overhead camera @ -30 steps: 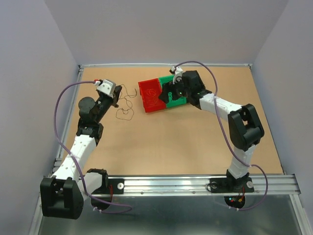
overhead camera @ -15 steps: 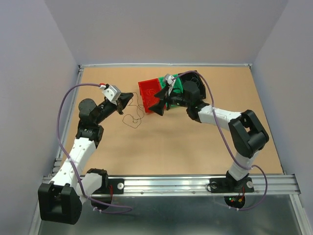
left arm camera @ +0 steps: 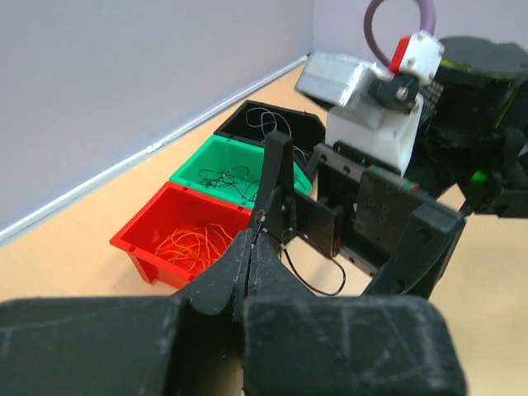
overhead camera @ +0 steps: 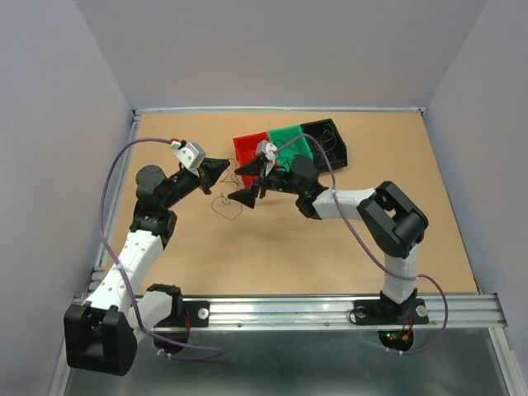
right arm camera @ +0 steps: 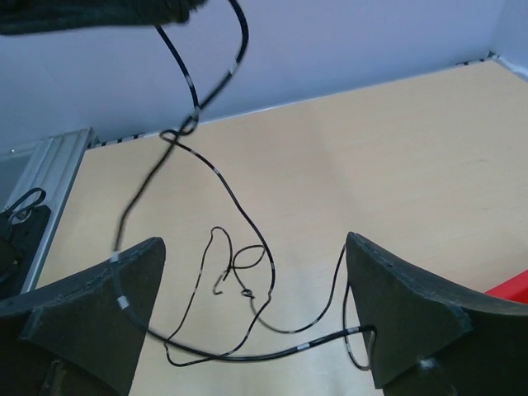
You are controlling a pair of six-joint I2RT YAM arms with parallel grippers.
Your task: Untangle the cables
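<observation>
A: The cables [right arm camera: 186, 125] left to sort are a few thin black strands. Their upper end hangs from the left gripper [left arm camera: 252, 247], whose fingers are pressed together on a strand. The rest trails down in loose loops above the table [overhead camera: 330, 247], just in front of the bins.

B: And the right gripper [right arm camera: 247, 318]?

A: Its jaws are spread wide, one on each side of the lower loops and holding nothing. From above it faces the left gripper, close to it, with the strands between them.

B: So what can go wrong?

A: Mostly, I think, a bad close. The strands cross at a small snarl partway up and again lower down. If the right jaws shut where two strands overlap, they catch both, and pulling apart tightens the knot rather than freeing a wire.

B: Could they miss?

A: Easily. The wire is hair-thin and looks blurred in the wrist view, so it may be swinging. It could slide out past a fingertip as the jaws come together.

B: And the left side?

A: How much wire sits in that pinch is hidden. A sharp tug might strip it free and drop the clump.

B: The bins?

A: The red bin [left arm camera: 186, 239] sits very near the right gripper, with the green bin [left arm camera: 223, 173] and the black bin [left arm camera: 264, 124] beyond. A wide swing could knock the red one or drag a loop over its rim into the orange wires.
</observation>
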